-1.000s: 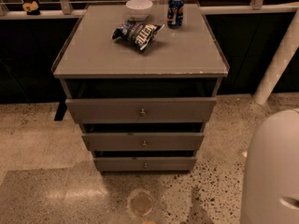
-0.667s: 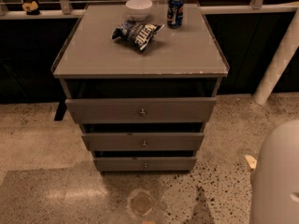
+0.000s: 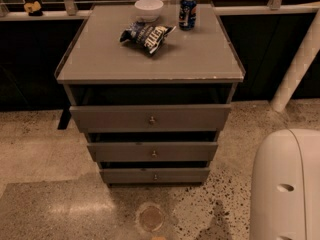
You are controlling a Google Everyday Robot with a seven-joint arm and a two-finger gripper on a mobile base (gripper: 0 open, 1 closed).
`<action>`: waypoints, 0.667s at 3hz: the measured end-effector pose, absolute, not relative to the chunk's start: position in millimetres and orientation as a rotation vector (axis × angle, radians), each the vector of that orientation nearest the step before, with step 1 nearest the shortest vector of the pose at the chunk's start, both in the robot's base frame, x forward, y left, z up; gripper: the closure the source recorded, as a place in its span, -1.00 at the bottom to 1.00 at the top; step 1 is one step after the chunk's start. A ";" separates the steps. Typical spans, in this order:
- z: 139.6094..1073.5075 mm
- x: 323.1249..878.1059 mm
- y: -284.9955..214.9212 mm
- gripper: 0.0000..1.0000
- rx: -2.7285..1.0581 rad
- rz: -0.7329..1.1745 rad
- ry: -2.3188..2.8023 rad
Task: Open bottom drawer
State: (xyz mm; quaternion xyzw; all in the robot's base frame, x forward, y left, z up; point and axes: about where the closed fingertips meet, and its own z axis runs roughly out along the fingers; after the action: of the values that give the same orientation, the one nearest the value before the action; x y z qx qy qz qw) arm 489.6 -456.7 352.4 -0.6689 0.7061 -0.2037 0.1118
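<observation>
The bottom drawer (image 3: 125, 175) is the lowest, narrowest-looking grey front of the grey cabinet (image 3: 150, 59), with a small round metal knob (image 3: 155, 176) at its centre. The middle drawer (image 3: 120, 152) and the top drawer (image 3: 110, 118) sit above it, each with its own knob. My gripper is not in view. Only a white rounded arm casing (image 3: 287, 184) shows at the lower right, to the right of the cabinet and apart from it.
On the cabinet top lie a chip bag (image 3: 146, 35), a white bowl (image 3: 149, 8) and a blue can (image 3: 188, 12). A white post (image 3: 299, 64) leans at the right. A round mark (image 3: 151, 217) is on the speckled floor before the drawers.
The white casing at the lower right has sunk a little and shifted sideways. The cabinet, its drawers and the items on top have not moved.
</observation>
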 end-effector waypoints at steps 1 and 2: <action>350.3 490.8 -456.5 -1.00 -1.968 -0.590 2.075; 318.9 488.0 -448.2 -1.00 -2.050 -0.495 2.016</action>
State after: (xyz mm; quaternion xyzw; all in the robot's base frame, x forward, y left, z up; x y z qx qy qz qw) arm 488.0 -448.2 318.9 -0.6983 0.6866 -0.1686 0.1117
